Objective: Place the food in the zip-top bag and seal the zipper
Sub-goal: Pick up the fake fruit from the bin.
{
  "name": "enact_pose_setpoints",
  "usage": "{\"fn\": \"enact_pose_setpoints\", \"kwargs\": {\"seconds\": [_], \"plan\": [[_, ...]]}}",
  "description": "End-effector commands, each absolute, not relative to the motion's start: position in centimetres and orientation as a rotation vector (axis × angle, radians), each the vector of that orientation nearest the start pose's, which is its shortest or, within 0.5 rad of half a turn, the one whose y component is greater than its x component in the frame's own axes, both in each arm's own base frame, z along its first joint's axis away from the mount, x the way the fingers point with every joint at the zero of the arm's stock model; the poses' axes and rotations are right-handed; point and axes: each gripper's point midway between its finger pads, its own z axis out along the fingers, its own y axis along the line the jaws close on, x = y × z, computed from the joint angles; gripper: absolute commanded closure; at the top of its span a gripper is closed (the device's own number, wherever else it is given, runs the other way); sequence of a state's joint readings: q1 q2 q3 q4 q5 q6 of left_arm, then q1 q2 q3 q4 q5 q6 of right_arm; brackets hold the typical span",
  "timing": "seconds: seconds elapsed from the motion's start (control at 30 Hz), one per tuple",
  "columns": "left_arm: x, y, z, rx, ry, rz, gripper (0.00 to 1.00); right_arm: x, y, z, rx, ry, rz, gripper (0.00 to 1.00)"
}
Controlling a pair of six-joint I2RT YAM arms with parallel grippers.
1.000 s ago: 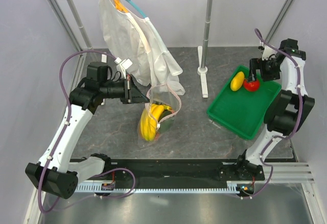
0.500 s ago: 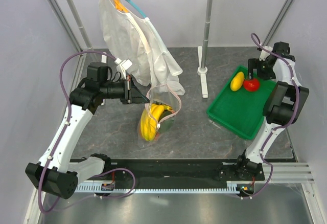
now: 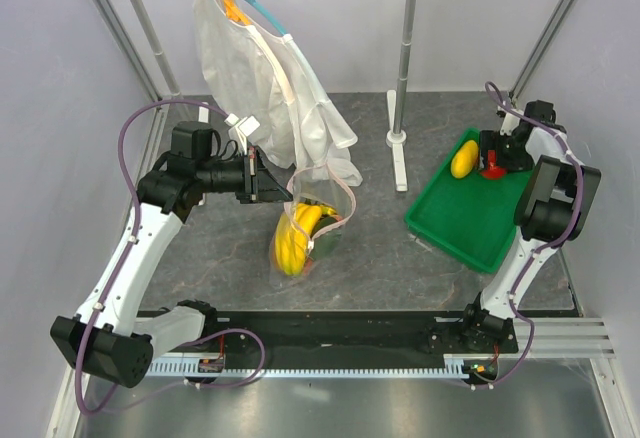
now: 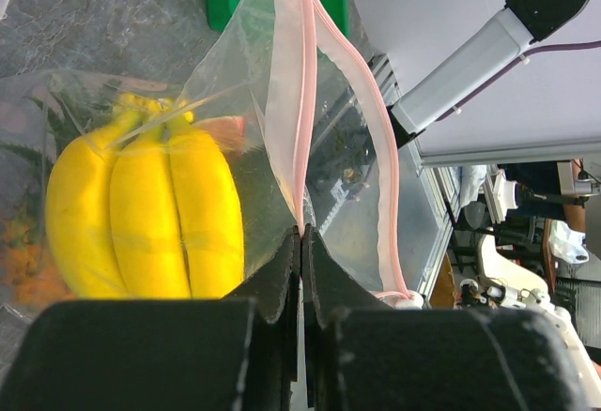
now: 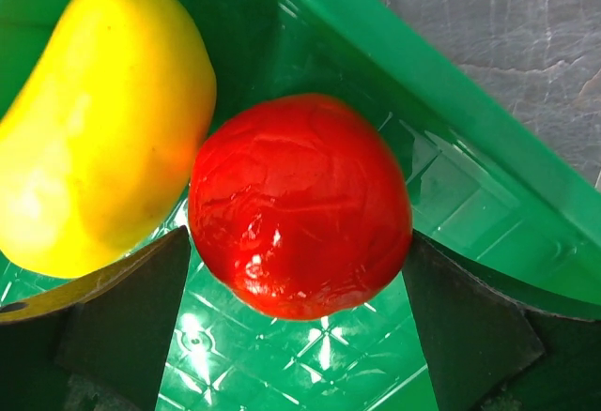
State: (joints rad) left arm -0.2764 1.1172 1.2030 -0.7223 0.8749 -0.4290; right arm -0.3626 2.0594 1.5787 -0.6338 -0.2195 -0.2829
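Bag pinched, red fruit straddled.
Your left gripper clamped the zipper, bananas inside the bag; your right gripper stood wide around the red fruit in the tray.

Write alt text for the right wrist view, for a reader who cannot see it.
A glossy red round toy food sits between the right gripper's open black fingers, in a green plastic tray. A smooth yellow toy food rests against it.
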Motion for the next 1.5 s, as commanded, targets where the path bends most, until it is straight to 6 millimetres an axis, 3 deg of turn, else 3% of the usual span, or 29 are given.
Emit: {"fn": "enact_pose_setpoints", "kwargs": {"seconds": [0.0, 0.2, 0.3, 0.33, 0.4, 0.57, 0.67, 0.7, 0.77, 0.87, 0.9, 0.97, 1.0, 1.13, 1.23, 1.27, 1.3, 1.47], "plan": [[21.0, -21.2, 30.4, 0.395, 2.196, -1.361, 0.98, 45.8, -14.1, 5.0, 0.054, 2.577, 0.08, 0.02], [21.2, -21.3, 30.1, 0.39, 2.206, -1.365, 0.98, 46.4, -13.9, 5.2, 0.057, 2.564, 0.105, 0.02], [21.1, -21.2, 29.9, 0.395, 2.206, -1.362, 0.98, 46.0, -13.6, 5.3, 0.045, 2.564, 0.12, 0.11], [21.1, -21.2, 30.0, 0.396, 2.205, -1.361, 0.98, 45.8, -13.5, 5.4, 0.041, 2.563, 0.121, 0.19], [21.0, -21.2, 30.1, 0.399, 2.202, -1.362, 0.98, 45.4, -13.4, 6.5, 0.031, 2.548, 0.12, 0.25], [21.0, -21.2, 30.2, 0.408, 2.194, -1.356, 0.98, 43.7, -12.3, 11.4, -0.002, 2.498, 0.175, 0.33], [20.9, -21.2, 29.8, 0.401, 2.205, -1.359, 0.98, 42.3, -8.8, 15.9, -0.099, 2.443, 0.349, 0.43], [20.9, -21.2, 29.8, 0.402, 2.205, -1.36, 0.98, 41.6, -6.5, 17.8, -0.152, 2.404, 0.478, 0.44], [21.0, -21.2, 29.6, 0.395, 2.213, -1.361, 0.98, 40.8, -3.1, 21.1, -0.234, 2.354, 0.563, 0.49], [20.9, -21.2, 29.6, 0.397, 2.21, -1.36, 0.98, 38.5, 4.3, 25.8, -0.402, 2.296, 0.762, 0.53], [20.9, -21.2, 29.6, 0.4, 2.209, -1.361, 0.98, 38.0, 7.5, 27.6, -0.496, 2.249, 0.807, 0.55], [20.9, -21.1, 29.7, 0.399, 2.206, -1.355, 0.98, 36.6, 11.4, 31.3, -0.573, 2.136, 0.918, 0.55], [20.9, -21.1, 29.9, 0.402, 2.2, -1.354, 0.98, 35.5, 14.5, 32.8, -0.653, 2.086, 0.973, 0.56], [20.6, -20.9, 30.2, 0.406, 2.193, -1.34, 0.98, 31.4, 20.6, 38.0, -0.832, 1.886, 1.072, 0.57], [20.5, -20.9, 30.2, 0.407, 2.195, -1.341, 0.98, 28.5, 24.7, 39.0, -0.969, 1.805, 1.089, 0.57], [20.5, -20.9, 30.2, 0.405, 2.196, -1.342, 0.98, 28.2, 25.3, 38.6, -1.001, 1.801, 1.051, 0.56], [20.5, -20.9, 30.1, 0.404, 2.199, -1.343, 0.98, 26.7, 27.1, 37.9, -1.073, 1.795, 1.057, 0.56], [20.5, -21.0, 30.3, 0.409, 2.193, -1.351, 0.98, 23.9, 30.0, 34.4, -1.234, 1.833, 0.994, 0.56]]}}
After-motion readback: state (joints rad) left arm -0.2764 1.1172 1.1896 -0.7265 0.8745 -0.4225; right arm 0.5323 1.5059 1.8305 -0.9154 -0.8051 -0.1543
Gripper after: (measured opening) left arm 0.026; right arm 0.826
